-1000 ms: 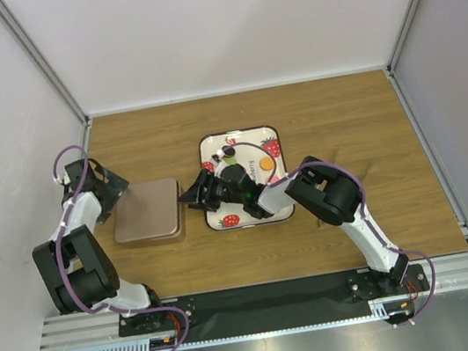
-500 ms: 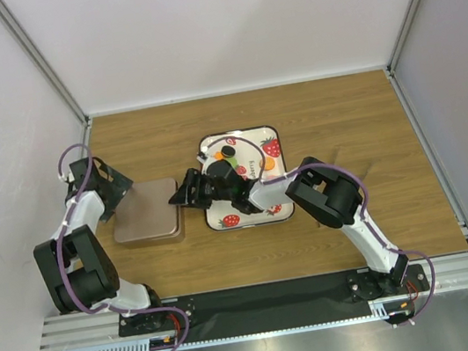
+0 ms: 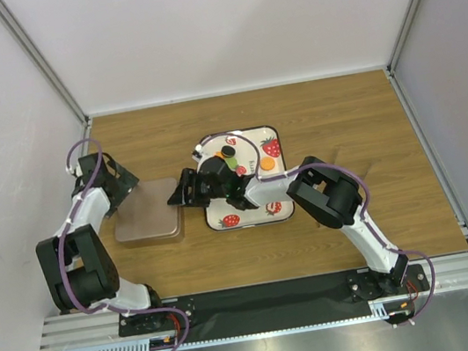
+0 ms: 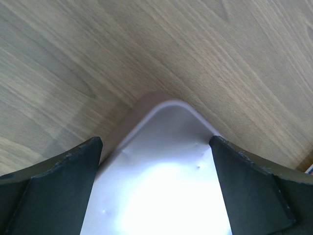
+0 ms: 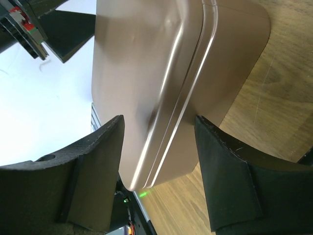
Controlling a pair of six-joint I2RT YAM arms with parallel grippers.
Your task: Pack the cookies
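The cookies lie on the strawberry-print tray (image 3: 289,193); an orange one, a black one and a green one show. A brown lidded tin (image 3: 147,214) sits left of the tray. My right gripper (image 3: 177,195) is open at the tin's right edge. In the right wrist view its gripper (image 5: 159,147) faces the tin (image 5: 161,73), whose near corner lies between the fingers (image 5: 93,171). My left gripper (image 3: 122,187) is open over the tin's far left corner; that corner (image 4: 161,161) shows between the jaws of the left gripper (image 4: 156,144).
Wooden tabletop (image 3: 340,114) stretches right of and behind the tray. White walls enclose it on three sides. A metal rail (image 3: 271,294) with both arm bases runs along the near edge.
My right gripper has moved slightly left at the tin's right edge. My left gripper has shifted slightly to the right, over the tin's far left corner. Both stayed open.
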